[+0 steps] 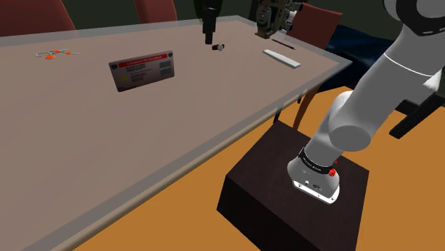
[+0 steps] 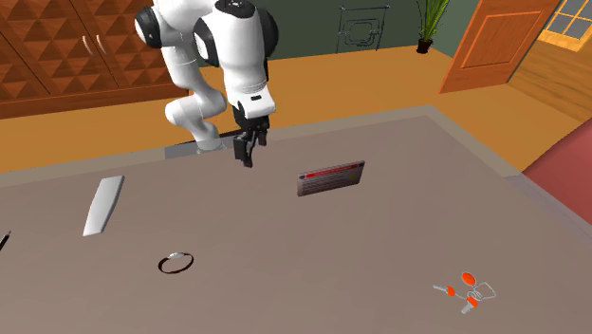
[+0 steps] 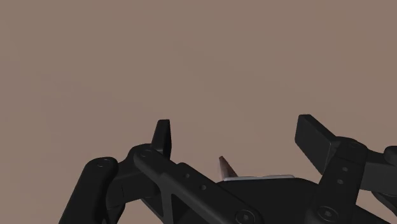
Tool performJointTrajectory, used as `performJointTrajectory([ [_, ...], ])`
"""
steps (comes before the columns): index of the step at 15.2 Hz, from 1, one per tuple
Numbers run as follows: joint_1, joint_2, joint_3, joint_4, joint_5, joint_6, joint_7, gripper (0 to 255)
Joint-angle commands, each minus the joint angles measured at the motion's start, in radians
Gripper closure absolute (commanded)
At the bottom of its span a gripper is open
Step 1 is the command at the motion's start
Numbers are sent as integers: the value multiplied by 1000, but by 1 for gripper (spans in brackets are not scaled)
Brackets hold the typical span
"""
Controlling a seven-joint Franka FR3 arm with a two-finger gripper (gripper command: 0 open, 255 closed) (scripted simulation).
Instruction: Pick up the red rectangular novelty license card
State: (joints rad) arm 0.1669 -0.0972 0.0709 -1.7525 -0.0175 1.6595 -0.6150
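Shoulder view: the tool (image 1: 207, 39) hangs empty, spread apart; at its eight o'clock, the red-striped license card (image 1: 142, 70) lies untouched on the surface (image 1: 214, 107).

A: Is the card (image 1: 142, 70) legible?
B: No; its print is too small; the orange bits (image 1: 52, 54) are too small to name; the shoulder view's top edge cuts off the arm (image 1: 385, 85); the second exterior view's left edge cuts a dark thing (image 2: 3, 239).
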Motion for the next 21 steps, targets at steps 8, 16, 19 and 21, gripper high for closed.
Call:
performJointTrajectory([
  [8,76,298,74,354,-14,-48,-201,0],
  [16,143,487,128,588,-47,-91,-318,0],
  [19,138,472,128,525,-44,-43,-319,0],
  [21,136,464,128,486,-43,-12,-319,0],
])
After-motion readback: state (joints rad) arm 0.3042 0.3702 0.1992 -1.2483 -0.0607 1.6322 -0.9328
